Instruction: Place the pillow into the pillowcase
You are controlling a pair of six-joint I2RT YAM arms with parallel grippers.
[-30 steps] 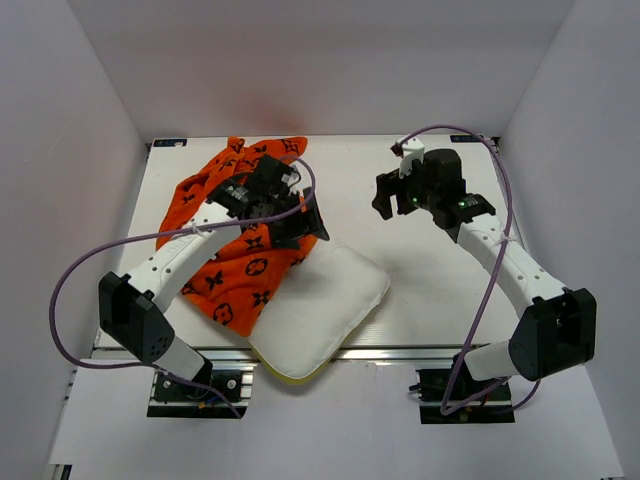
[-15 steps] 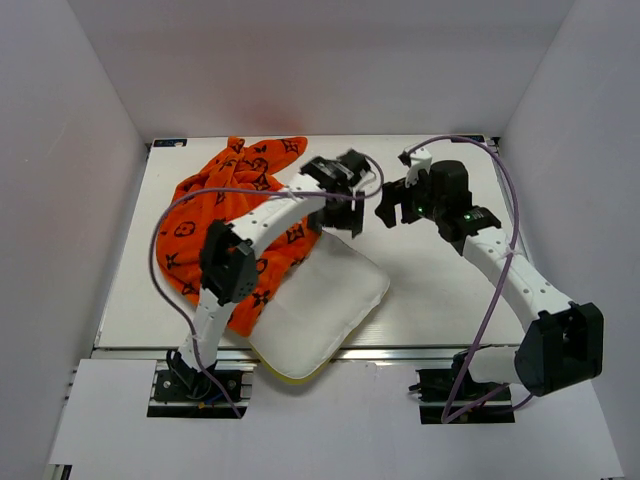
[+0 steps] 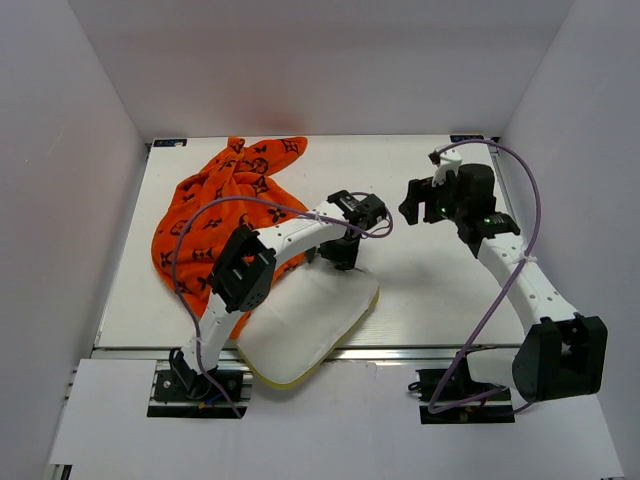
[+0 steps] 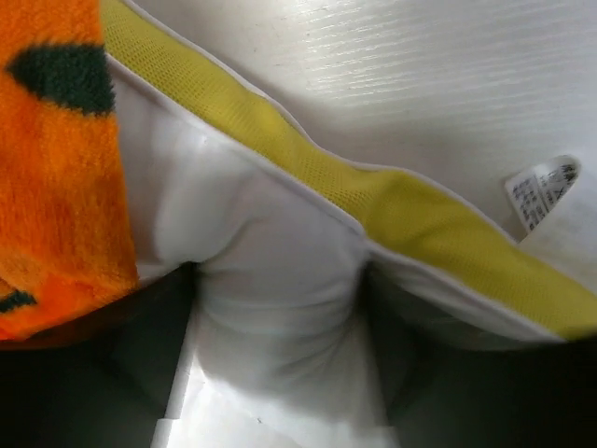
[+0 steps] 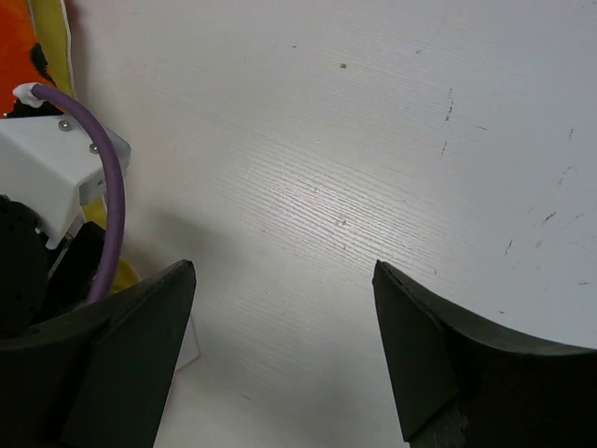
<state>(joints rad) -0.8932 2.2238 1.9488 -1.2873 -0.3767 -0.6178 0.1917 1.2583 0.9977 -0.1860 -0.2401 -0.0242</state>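
Left pincer [image 4: 280,308] grips the pillow [image 3: 300,325] by a squashy corner beside its yellow band [image 4: 373,196]. Light, springy foam, I'd judge. Right pincer [image 5: 283,271] gapes wide, right of the pillow.

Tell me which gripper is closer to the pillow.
Left. The left gripper is on the pillow's far corner, fabric between its fingers; the right gripper hangs open over the table, to its right.

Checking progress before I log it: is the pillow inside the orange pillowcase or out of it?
Out. The white pillow lies bare on the table, the pillowcase crumpled along its left side.
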